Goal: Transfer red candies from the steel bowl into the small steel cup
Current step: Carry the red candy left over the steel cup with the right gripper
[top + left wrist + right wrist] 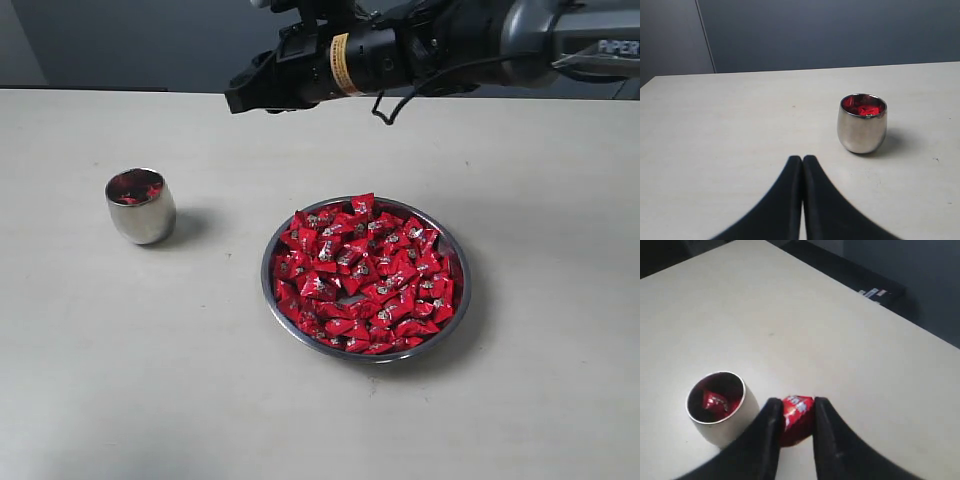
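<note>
The steel bowl (265, 270) sits mid-table, heaped with red candies (365, 275). To its left stands the small steel cup (140, 210), with red candies inside. My right gripper (797, 401) is shut on one red candy (797, 419); in the right wrist view it hovers above the table just beside the cup (722, 435). In the exterior view the right gripper (240, 98) reaches across at the top, high up and behind the cup, and its candy is hidden. My left gripper (802, 159) is shut and empty, high over the table, short of the cup (862, 130).
The pale table (120, 380) runs wide around both vessels. A dark wall (840, 30) stands behind its far edge. The right arm (480, 45) spans the top of the exterior view. A dark box (880, 290) lies beyond the table edge.
</note>
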Controlling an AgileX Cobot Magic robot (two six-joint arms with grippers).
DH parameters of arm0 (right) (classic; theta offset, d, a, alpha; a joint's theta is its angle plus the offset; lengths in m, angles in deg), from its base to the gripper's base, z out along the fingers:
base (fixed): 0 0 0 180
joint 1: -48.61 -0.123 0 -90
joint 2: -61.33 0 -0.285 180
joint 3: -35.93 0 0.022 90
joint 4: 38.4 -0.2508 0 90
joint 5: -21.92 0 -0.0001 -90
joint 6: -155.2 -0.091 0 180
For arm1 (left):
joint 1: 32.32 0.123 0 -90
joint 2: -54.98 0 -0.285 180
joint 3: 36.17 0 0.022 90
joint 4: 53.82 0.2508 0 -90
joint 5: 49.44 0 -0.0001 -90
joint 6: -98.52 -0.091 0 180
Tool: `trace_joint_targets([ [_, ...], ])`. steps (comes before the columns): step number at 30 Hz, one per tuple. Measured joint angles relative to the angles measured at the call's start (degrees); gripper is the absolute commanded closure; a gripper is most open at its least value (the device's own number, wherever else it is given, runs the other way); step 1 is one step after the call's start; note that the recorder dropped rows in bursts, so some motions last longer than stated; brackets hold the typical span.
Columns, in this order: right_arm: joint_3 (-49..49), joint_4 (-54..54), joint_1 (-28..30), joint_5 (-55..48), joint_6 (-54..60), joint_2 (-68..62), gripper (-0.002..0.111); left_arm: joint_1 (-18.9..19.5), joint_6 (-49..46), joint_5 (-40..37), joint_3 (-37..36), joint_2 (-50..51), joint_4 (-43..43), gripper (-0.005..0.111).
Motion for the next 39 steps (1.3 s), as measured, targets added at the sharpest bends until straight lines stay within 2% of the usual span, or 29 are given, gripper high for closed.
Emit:
trace_joint_targets([
  [12,-17.39,0.00,0.00,14.98,0.23,-13.54,0.109,0.00,0.00,0.00,0.00,0.00,0.00,0.106],
  [19,-20.86,-1.44,0.00,19.83,0.23,-17.95,0.109,0.00,0.00,0.00,0.00,0.00,0.00,0.106],
  [28,-21.91,-4.28,-3.74,20.26,0.39,-20.74,0.109,0.00,0.00,0.00,0.00,0.00,0.00,0.106],
  [39,-31.72,-5.04,-5.53,18.68,-4.96,-27.48,0.109,0.00,0.00,0.00,0.00,0.00,0.00,0.106],
])
